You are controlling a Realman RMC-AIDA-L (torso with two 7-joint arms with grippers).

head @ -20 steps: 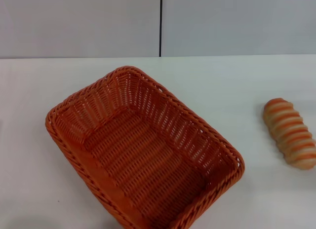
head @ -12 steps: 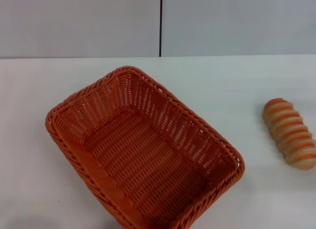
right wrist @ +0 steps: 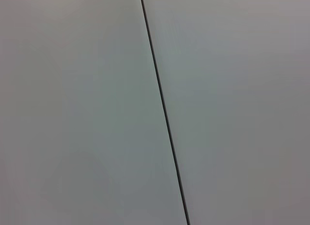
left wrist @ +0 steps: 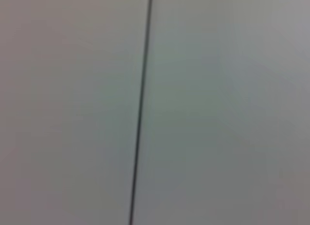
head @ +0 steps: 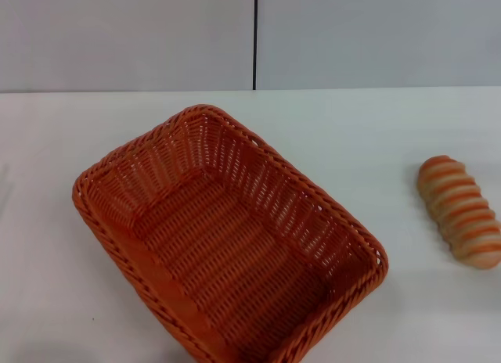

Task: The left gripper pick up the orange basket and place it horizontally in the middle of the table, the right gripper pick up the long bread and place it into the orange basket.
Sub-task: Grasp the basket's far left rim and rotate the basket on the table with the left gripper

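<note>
The orange basket (head: 227, 238) lies on the white table (head: 391, 136) in the head view, turned diagonally, one corner toward the back and its near end cut off by the lower edge of the picture. It is empty. The long bread (head: 460, 211), tan with orange and cream stripes, rests on the table to the right of the basket, well apart from it. Neither gripper appears in any view; both wrist views hold only the grey wall.
A light grey wall (head: 125, 34) with a dark vertical seam (head: 255, 38) stands behind the table. That seam (left wrist: 139, 113) crosses the left wrist view and the seam (right wrist: 163, 108) crosses the right wrist view. A faint shadow touches the table's left edge.
The basket and bread have not moved. A faint shadow has appeared at the left edge of the table in the head view.
</note>
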